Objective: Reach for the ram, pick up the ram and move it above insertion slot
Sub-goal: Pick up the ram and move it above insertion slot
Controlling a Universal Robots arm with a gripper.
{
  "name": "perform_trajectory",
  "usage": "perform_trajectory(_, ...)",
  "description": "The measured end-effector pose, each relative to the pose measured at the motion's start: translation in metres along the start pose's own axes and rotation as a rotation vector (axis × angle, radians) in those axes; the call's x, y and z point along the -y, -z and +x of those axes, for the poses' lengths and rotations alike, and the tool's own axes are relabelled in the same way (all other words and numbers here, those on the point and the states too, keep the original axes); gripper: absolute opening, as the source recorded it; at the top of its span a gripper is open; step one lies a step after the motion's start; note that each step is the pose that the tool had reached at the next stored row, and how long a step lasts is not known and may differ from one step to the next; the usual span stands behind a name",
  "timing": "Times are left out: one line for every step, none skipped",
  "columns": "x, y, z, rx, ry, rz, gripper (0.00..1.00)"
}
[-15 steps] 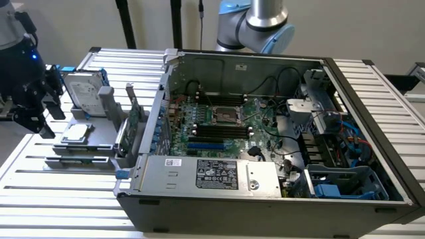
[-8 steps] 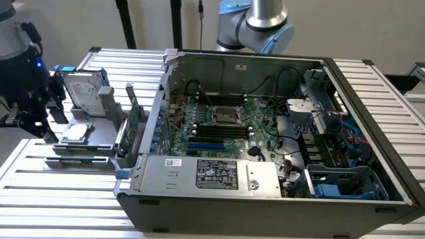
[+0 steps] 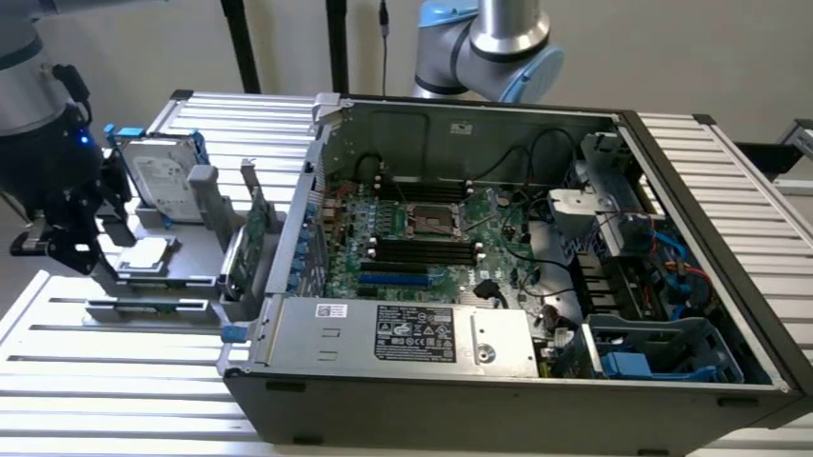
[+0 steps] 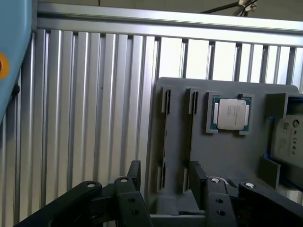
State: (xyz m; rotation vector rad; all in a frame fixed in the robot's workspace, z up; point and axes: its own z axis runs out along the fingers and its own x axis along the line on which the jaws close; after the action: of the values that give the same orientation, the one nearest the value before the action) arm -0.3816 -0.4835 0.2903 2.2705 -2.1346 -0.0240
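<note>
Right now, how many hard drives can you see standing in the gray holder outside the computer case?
1 hard drive. It stands upright in the gray holder, at the exterior view's left, beside the open case. Another may be hidden behind it.

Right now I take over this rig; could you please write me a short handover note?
Gripper: open, holding nothing, hanging over the gray parts holder.
Ram: on edge in the holder, not gripped.
Done: the reach is under way, no pick yet.
Left: grasp the ram, lift it, and bring it above the memory slots in the open case.
</note>
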Motion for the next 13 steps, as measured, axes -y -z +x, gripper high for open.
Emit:
perform_trajectory(0.0001,-0.0018,0.0,0.0,0.0,0.0,0.54)
perform_trajectory(0.0001,-0.0036,0.0,0.0,0.0,0.0001,0.54)
perform_trajectory(0.0002,-0.0055,0.0,0.0,0.0,0.0001,0.54)
perform_trajectory(0.0002,-0.0074,0.0,0.0,0.0,0.0,0.54)
perform_trajectory(0.0003,-0.0091,0.0,-0.0001,0.0,-0.0001,0.54)
perform_trajectory(0.0004,-0.011,0.0,0.0,0.0,0.0,0.54)
perform_trajectory(0.0004,-0.0127,0.0,0.0,0.0,0.0,0.54)
perform_trajectory(0.0005,-0.0146,0.0,0.0,0.0,0.0,0.54)
perform_trajectory(0.0005,-0.0164,0.0,-0.0001,0.0,-0.0001,0.54)
perform_trajectory(0.0006,-0.0181,0.0,-0.0001,0.0,0.0,0.54)
perform_trajectory(0.0006,-0.0199,0.0,-0.0001,0.0,-0.0001,0.54)
perform_trajectory(0.0007,-0.0219,0.0,0.0,0.0,0.0,0.54)
perform_trajectory(0.0007,-0.0237,0.0,-0.0001,0.0,-0.0001,0.54)
